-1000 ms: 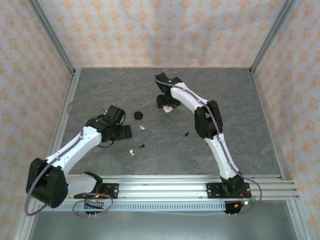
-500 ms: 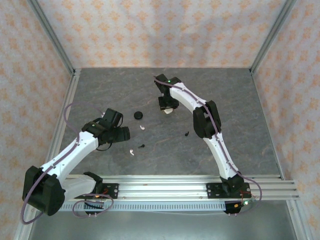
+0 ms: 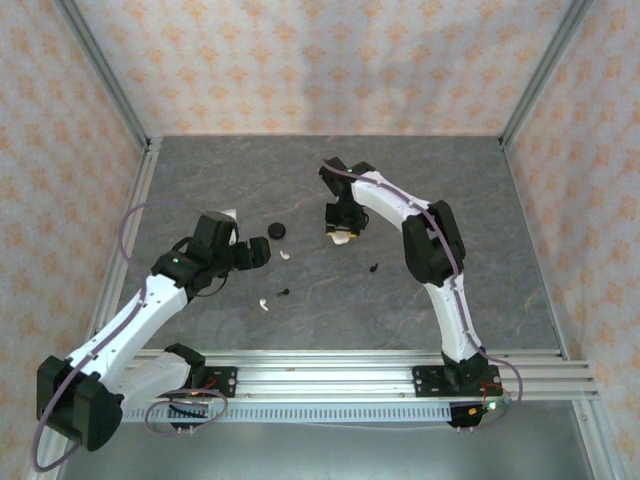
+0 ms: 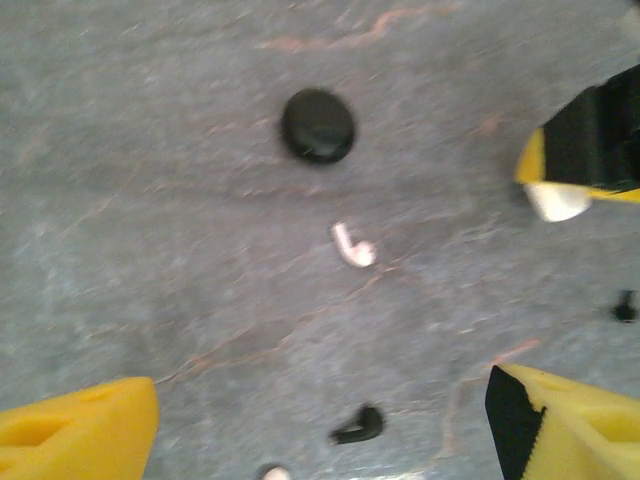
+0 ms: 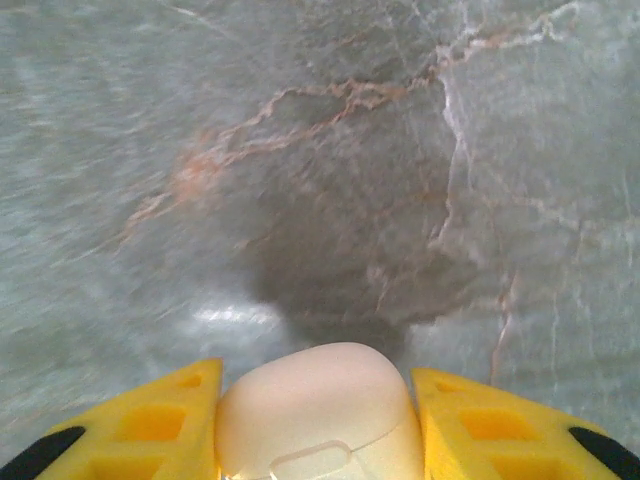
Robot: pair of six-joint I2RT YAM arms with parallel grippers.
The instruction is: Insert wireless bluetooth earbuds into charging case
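Observation:
My right gripper (image 5: 318, 425) is shut on the white charging case (image 5: 320, 410), held a little above the table over its shadow; from above the case (image 3: 341, 237) shows under the gripper (image 3: 343, 224). A black case (image 4: 318, 126) lies closed on the table. My left gripper (image 4: 320, 440) hangs open above the earbuds: a white earbud (image 4: 352, 246) ahead, a black earbud (image 4: 360, 425) between the fingers, another white earbud (image 4: 272, 472) at the frame's bottom edge. A second black earbud (image 3: 374, 268) lies nearer the right arm.
The grey marble tabletop (image 3: 480, 220) is bare to the right and at the back. Patterned walls and metal posts (image 3: 110, 90) enclose it, and an aluminium rail (image 3: 330, 378) runs along the near edge.
The right gripper has closed on the white case and drawn it slightly nearer and rightward. The left arm has swung forward and right, bringing its open gripper over the earbuds.

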